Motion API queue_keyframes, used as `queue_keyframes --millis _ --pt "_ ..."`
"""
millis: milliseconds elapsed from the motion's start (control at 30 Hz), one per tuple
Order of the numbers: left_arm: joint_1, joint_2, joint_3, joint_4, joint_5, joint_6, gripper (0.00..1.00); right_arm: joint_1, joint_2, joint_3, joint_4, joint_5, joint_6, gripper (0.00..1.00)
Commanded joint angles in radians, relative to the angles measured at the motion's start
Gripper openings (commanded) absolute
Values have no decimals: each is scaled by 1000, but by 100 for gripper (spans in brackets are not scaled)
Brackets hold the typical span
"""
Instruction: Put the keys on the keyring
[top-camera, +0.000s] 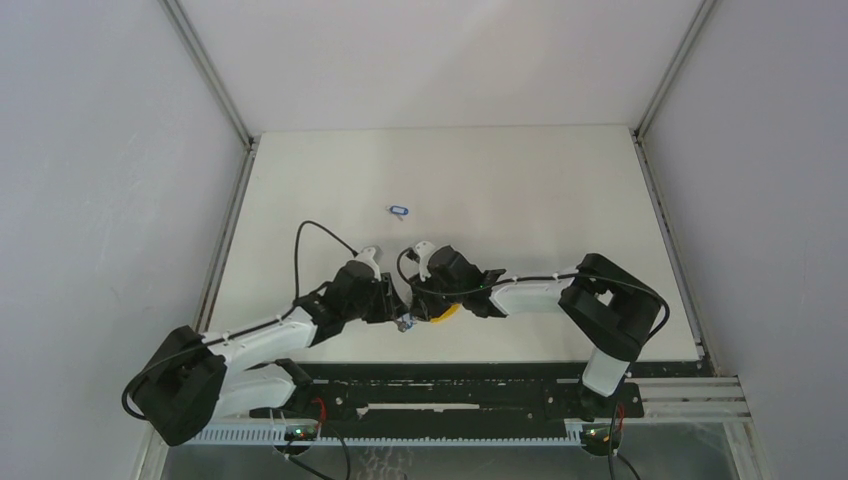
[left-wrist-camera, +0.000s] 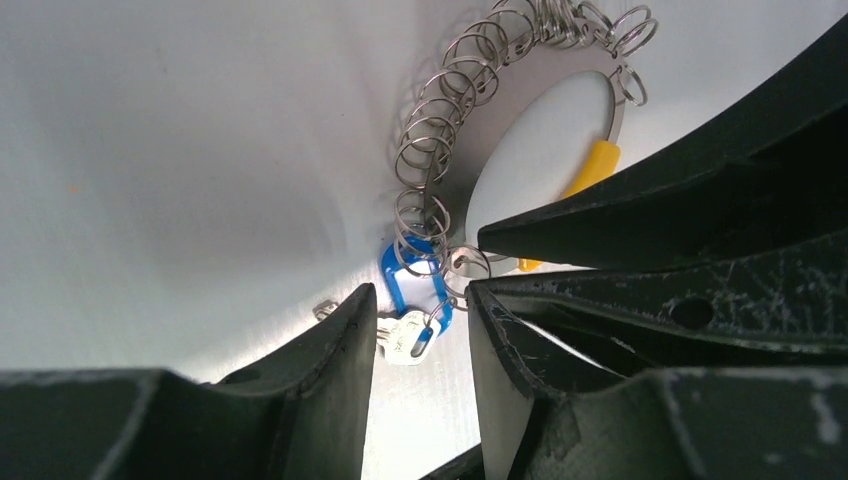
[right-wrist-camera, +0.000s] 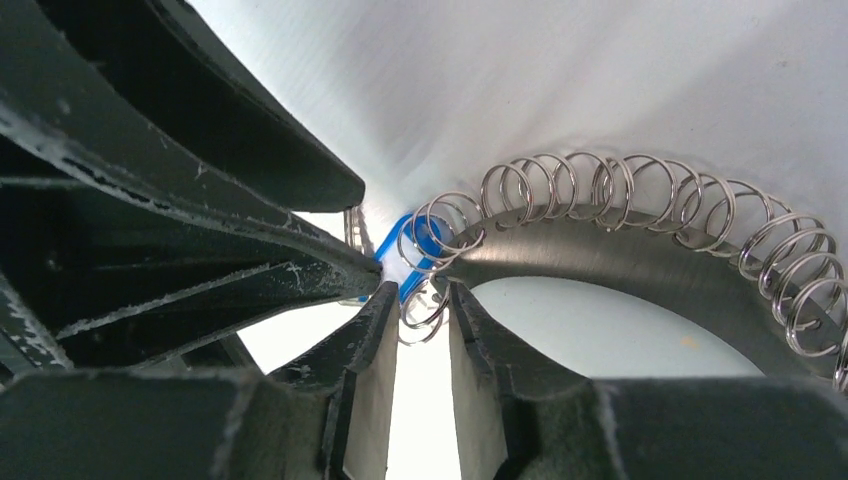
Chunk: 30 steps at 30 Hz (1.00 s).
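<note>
So the left pincer (left-wrist-camera: 420, 292) is spread, with a clear gap between its jaws, and the blue-headed key (left-wrist-camera: 400, 300) sits right at that gap, just past the tips and lying flat on the tabletop (top-camera: 520, 190). The key's long axis runs pretty much across the pincer's own line: silver blade pointing left, behind the left jaw's tip, blue head pointing away toward the keyring (left-wrist-camera: 500, 110). The head is right up against the coil of small split rings (left-wrist-camera: 430, 130) strung on the keyring's flat band, looking hooked into the last one, though that's hard to be sure of. The right pincer (right-wrist-camera: 422, 290) comes in from the opposite side, jaws nearly together around one small split ring (right-wrist-camera: 425, 312) just beside the key's head. Whether it's actually pinching that ring or only bracketing it, can't tell from here. Both pincers are nose to nose over the same spot, so neither is really nearer, but the left one is lined up on the key and the right one on the ring. The keyring's yellow section (left-wrist-camera: 592, 168) lies on the far side of the loop, under the right pincer's finger. A second key (top-camera: 400, 210) lies well apart, farther out on the white tabletop. Plenty of bare surface all round, with plain pale walls (top-camera: 100, 200) boxing the cell in.
</note>
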Motion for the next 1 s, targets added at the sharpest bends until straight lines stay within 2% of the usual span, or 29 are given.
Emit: queue_keyframes --millis 0,233,700,967 --pt "-1 -36 -27 -6 -25 -13 43 -9 18 55 3 2 34 23" --pt "1 -64 -29 -29 -50 -8 43 -11 29 65 -13 10 43 19" --pt "0 -75 -31 -39 -67 -3 44 -10 61 99 -63 19 49 20" --pt "1 -76 -30 -39 -71 0 44 -5 32 99 -81 8 26 0"
